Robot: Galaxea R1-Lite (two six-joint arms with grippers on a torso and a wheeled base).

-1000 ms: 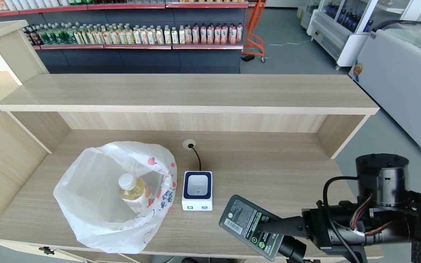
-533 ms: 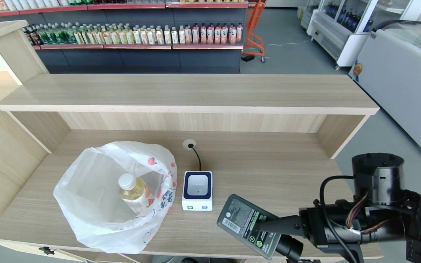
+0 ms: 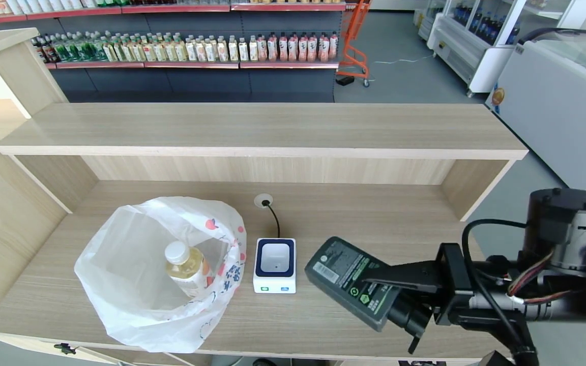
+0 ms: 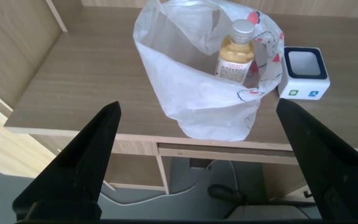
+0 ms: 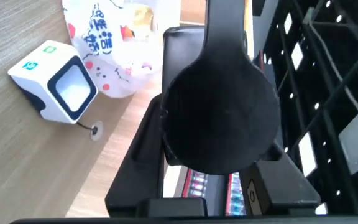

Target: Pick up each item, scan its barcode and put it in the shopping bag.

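Right gripper [image 3: 382,292] clamps a dark packet [image 3: 341,272], barcode [image 3: 327,273] upward, long axis angled toward the scanner [image 3: 274,264] just left.

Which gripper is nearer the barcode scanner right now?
Right. The right gripper holds a dark pack just beside the scanner; the left gripper hangs open off the desk's front edge, by the bag.

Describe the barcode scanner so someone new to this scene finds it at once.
On the lower wooden counter, look just right of the white shopping bag. The scanner is the small white box with a dark blue frame around its top window, a black cable running from it to a hole in the countertop.
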